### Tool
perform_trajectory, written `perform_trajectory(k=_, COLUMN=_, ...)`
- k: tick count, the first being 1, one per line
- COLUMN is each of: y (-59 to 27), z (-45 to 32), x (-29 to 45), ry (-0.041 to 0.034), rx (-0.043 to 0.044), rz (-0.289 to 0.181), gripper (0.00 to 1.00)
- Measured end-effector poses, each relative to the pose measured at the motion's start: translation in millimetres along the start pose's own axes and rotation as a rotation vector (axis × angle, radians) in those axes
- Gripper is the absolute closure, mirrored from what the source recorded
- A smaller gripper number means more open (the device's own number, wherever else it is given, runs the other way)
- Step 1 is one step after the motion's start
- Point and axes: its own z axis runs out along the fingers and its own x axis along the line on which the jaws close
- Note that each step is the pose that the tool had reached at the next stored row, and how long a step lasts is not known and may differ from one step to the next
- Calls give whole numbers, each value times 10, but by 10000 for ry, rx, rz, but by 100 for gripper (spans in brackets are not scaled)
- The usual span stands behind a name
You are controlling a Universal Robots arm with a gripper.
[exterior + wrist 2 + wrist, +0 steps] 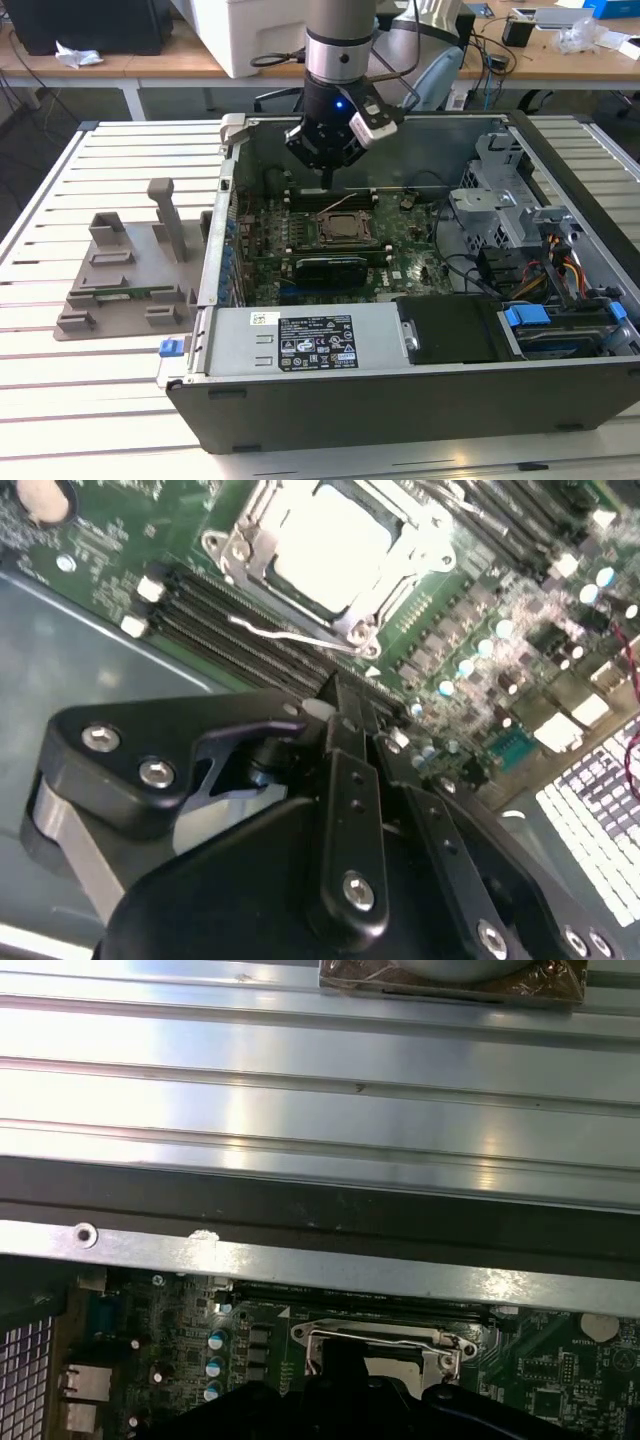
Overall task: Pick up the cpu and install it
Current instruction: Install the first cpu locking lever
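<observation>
My gripper (330,180) hangs above the motherboard (400,270) inside the open PC case (400,400), near the socket (347,228). Jaw state: shut, holding nothing. The cpu (325,540) looks seated in the socket frame, bright metal top.

Risks, my judgement:
- Descent w/o alignment could strike the loose retention lever (290,638) or the RAM slots (230,640).
- Any tilt may bend socket pins.

Second wrist view gives socket detail; exterior view adds the grey tray (130,290) well apart outside the case.
</observation>
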Motion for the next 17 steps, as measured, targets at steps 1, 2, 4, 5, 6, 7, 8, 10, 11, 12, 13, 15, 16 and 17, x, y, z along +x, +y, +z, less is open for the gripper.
perform_trajectory(k=1, y=0, z=0, x=0, ry=1, rx=1, rz=1, gripper=89)
perform_trajectory(k=2, y=0, z=0, x=-1, ry=2, rx=1, rz=1, gripper=89)
perform_trajectory(k=4, y=0, z=0, x=-2, ry=0, rx=0, rz=1, gripper=89)
perform_trajectory(k=5, y=0, z=3, x=-2, ry=1, rx=1, rz=0, gripper=89)
perform_trajectory(k=6, y=0, z=4, x=-2, ry=2, rx=2, rz=1, gripper=89)
perform_trajectory(k=7, y=0, z=6, x=-2, ry=1, rx=1, rz=1, gripper=89)
perform_trajectory(k=8, y=0, z=11, x=-2, ry=-1, rx=-9, rz=0, gripper=89)
perform_trajectory(k=10, y=-1, z=30, x=-3, ry=-1, rx=-16, rz=0, gripper=89)
perform_trajectory(k=11, y=-1, z=46, x=-3, ry=-1, rx=-16, rz=0, gripper=89)
perform_trajectory(k=12, y=-1, z=58, x=-4, ry=-1, rx=-16, rz=0, gripper=89)
perform_trajectory(k=13, y=-2, z=66, x=-4, ry=-1, rx=-19, rz=-1, gripper=89)
perform_trajectory(k=15, y=-3, z=97, x=-6, ry=-2, rx=-48, rz=-1, gripper=89)
perform_trajectory(k=16, y=-3, z=117, x=-6, ry=0, rx=-50, rz=-1, gripper=89)
perform_trajectory(k=17, y=-6, z=139, x=-7, ry=-4, rx=-118, rz=-6, gripper=89)
